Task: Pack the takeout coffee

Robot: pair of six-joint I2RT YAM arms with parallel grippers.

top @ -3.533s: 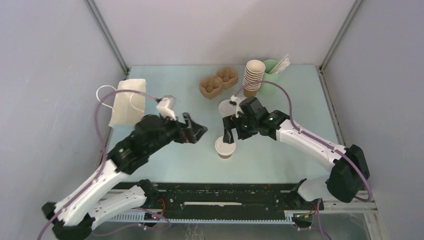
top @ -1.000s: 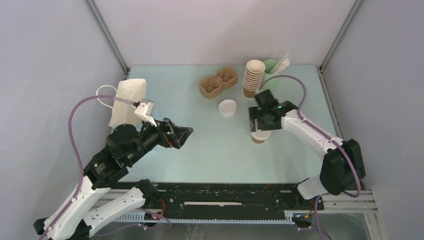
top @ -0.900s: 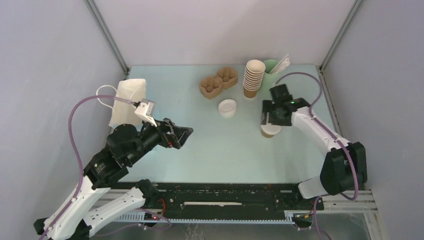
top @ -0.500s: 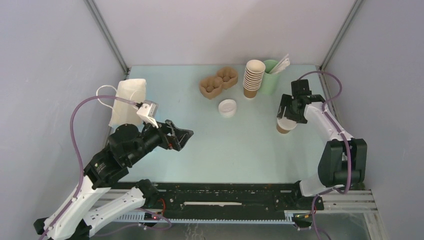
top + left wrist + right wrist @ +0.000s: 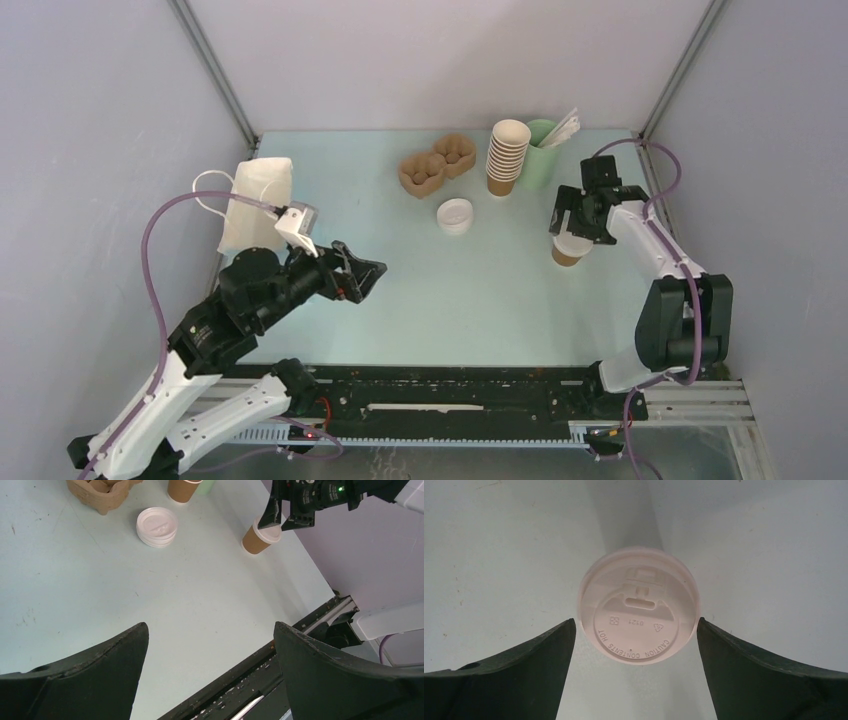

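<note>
Well, the takeout coffee point(image 5: 568, 250) stands lidded on the counter point(image 5: 470, 300), right of frame. The right fingers point(image 5: 524, 670) flank its lid, wide and unclamped; the left fingers point(image 5: 90, 675) are wide and empty. Packing into the carrier point(image 5: 437, 165) remains.

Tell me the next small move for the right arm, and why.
Probably lift the right gripper straight up, clear of the takeout coffee. Its jaws stand open on either side of the white lid without touching it. The coffee stands upright on the table, so a sideways move could knock it over.
</note>
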